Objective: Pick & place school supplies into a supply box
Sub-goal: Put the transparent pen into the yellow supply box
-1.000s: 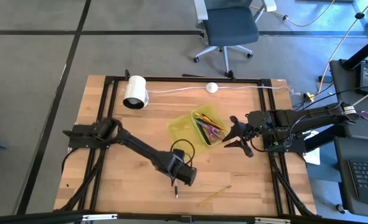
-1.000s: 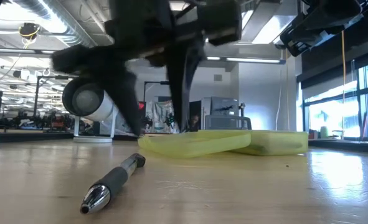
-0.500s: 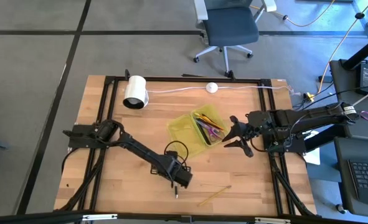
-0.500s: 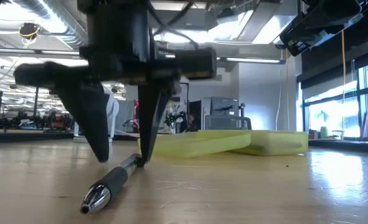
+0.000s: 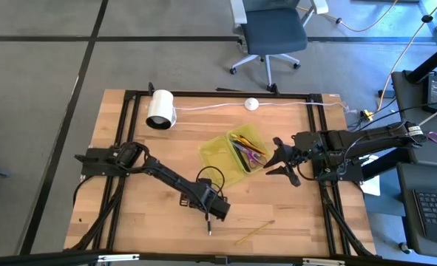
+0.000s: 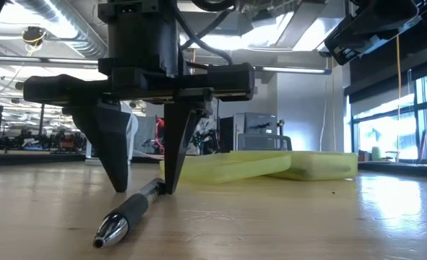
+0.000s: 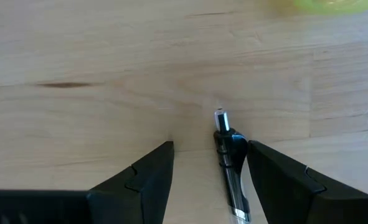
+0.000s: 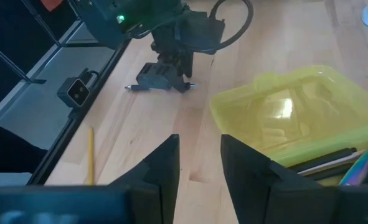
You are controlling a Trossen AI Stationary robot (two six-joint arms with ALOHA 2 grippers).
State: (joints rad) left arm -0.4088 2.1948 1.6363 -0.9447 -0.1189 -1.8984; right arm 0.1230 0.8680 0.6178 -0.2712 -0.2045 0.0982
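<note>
Between the parted fingers of the left gripper (image 6: 144, 189), a black pen (image 6: 130, 211) flat on the table (image 5: 137, 214), not yet clamped, supply box (image 5: 219, 153) well beyond, right gripper (image 5: 275, 158) beside it, half open, empty.

The left tool (image 8: 165, 79) stands over a pen (image 8: 132, 88) near the yellow-green supply box (image 8: 277, 124), a yellow pencil (image 8: 90, 155) well apart.

Smooth pale wood table (image 6: 285, 217) — glossy translucent plastic supply box (image 6: 271, 165), pen (image 6: 130, 211) with seemingly shiny metal tip.
</note>
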